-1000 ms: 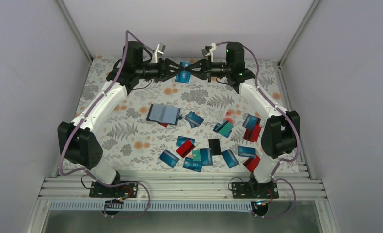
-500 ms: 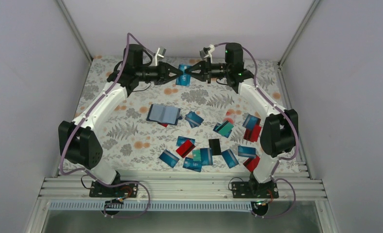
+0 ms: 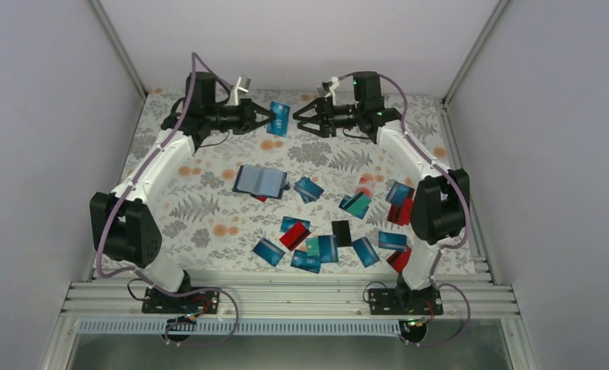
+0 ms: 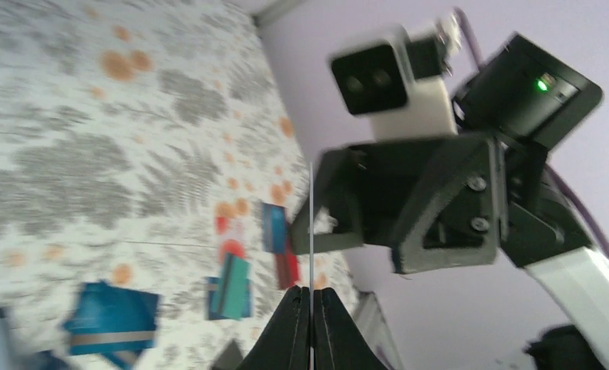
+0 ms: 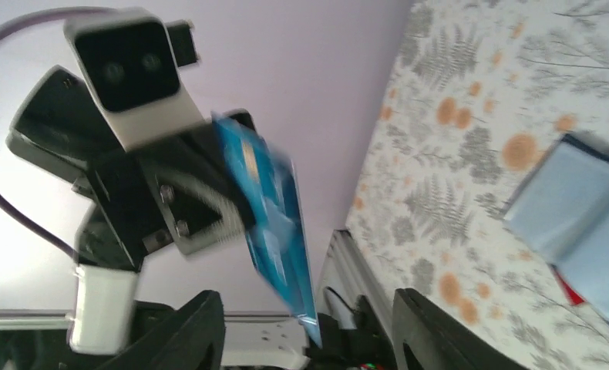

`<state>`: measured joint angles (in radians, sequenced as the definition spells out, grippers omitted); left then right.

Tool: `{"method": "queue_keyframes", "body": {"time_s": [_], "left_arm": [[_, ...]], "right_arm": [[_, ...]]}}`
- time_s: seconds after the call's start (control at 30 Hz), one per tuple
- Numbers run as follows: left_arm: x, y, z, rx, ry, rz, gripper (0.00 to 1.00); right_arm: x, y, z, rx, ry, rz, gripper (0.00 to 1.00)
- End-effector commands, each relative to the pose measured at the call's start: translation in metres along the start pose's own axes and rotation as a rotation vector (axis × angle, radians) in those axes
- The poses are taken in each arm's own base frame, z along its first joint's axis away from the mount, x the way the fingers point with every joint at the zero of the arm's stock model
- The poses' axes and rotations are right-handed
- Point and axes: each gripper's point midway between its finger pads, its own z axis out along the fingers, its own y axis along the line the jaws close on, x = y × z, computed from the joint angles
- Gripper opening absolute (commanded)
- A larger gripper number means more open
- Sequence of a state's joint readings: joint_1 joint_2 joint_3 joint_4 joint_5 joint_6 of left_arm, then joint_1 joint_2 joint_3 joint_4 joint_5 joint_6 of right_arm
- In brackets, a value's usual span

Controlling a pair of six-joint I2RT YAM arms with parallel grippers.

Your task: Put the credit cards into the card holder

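A blue credit card [image 3: 280, 118] hangs in the air at the back of the table, with my left gripper [image 3: 268, 118] shut on its left edge. In the left wrist view that card [image 4: 311, 223] shows edge-on as a thin line, pinched by my left gripper [image 4: 311, 291]. My right gripper [image 3: 300, 120] stands open just right of the card, apart from it. In the right wrist view the blue card [image 5: 274, 231] floats ahead of my open right gripper [image 5: 305, 299]. The card holder [image 3: 260, 180] lies open mid-table. Several credit cards [image 3: 317, 248] lie scattered.
More blue, teal and red cards [image 3: 400, 202] lie by the right arm, and a black one [image 3: 341, 232] near the front. The flowered table cover [image 3: 209, 193] ends at the grey back wall and side walls. The card holder [image 5: 579, 208] shows pale blue in the right wrist view.
The blue card passed from the right gripper to the left. The left jaws shut on it and drew it left; the right jaws opened.
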<state>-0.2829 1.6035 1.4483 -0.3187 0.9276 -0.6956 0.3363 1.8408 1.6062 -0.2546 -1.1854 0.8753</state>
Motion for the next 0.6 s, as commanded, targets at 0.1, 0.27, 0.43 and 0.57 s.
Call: {"method": "queue_keyframes", "body": {"time_s": [0.1, 0.27, 0.43, 0.57], "left_arm": [[0.014, 0.092, -0.032, -0.239, -0.03, 0.078, 0.02], [0.024, 0.137, -0.044, -0.3, -0.084, 0.065, 0.02], [0.038, 0.175, -0.041, -0.362, -0.045, 0.051, 0.02], [0.045, 0.198, -0.038, -0.402, -0.027, 0.064, 0.02]], "right_arm": [[0.028, -0.087, 0.002, 0.17, 0.033, 0.102, 0.56], [0.045, -0.118, 0.03, 0.244, 0.121, 0.116, 0.5], [0.053, -0.15, 0.056, 0.363, 0.184, 0.129, 0.48], [0.065, -0.176, 0.074, 0.473, 0.251, 0.136, 0.45]]}}
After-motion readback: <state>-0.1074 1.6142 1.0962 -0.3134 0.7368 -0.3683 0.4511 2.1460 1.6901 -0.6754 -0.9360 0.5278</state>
